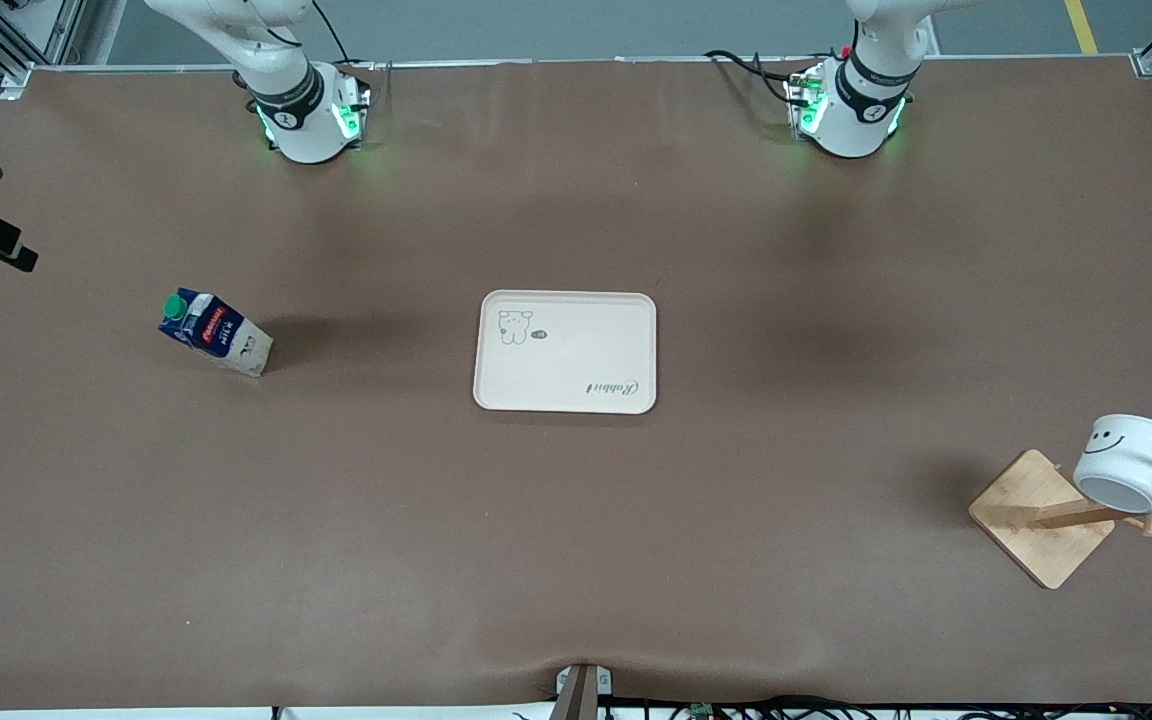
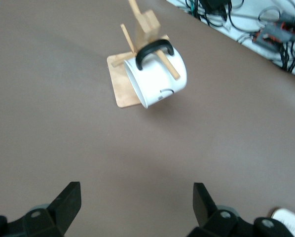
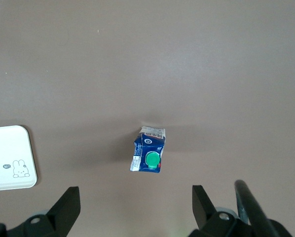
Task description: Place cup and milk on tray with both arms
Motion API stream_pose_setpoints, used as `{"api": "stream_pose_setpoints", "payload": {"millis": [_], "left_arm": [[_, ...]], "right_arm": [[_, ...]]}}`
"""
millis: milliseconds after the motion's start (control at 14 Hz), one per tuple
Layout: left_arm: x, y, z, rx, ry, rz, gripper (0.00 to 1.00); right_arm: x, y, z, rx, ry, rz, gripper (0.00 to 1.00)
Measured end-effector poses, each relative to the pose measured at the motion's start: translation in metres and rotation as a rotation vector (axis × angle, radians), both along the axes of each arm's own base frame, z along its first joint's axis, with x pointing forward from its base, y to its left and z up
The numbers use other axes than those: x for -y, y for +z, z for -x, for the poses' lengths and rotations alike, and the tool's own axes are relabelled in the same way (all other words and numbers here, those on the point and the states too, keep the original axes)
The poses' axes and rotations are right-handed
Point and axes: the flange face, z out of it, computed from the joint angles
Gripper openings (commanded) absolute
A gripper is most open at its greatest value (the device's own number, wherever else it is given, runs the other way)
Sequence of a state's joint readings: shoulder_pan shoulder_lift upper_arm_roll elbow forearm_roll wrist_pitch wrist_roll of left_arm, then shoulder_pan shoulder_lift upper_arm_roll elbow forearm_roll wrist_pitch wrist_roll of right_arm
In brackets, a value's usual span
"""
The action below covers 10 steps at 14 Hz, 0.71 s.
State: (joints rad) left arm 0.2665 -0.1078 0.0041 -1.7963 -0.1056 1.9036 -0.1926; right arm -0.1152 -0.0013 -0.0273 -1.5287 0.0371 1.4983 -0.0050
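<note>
standing upright, milk; cup tilted, hanging on rack.

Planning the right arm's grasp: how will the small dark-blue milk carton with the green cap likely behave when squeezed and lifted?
The small dark-blue milk carton with the green cap stands upright on a narrow base, so an off-centre push would probably tip it. Its flat sides look like paperboard and may dent under a hard squeeze. It seems light for its size, though its fill cannot be seen.
</note>
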Motion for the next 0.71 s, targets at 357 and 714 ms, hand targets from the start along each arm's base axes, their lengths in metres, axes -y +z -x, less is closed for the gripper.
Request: {"api": "stream_pose_setpoints", "payload": {"millis": [357,714], "left_arm": [[-0.039,-0.042,0.014,0.1,0.15,0.149,1.0],[-0.041,-0.091,0.004,0.18,0.185,0.205,1.0]], "right_arm": [[0.0,0.0,0.0,0.0,0.001,0.0,1.0],[0.0,0.0,0.0,0.001,0.0,0.0,1.0]]}}
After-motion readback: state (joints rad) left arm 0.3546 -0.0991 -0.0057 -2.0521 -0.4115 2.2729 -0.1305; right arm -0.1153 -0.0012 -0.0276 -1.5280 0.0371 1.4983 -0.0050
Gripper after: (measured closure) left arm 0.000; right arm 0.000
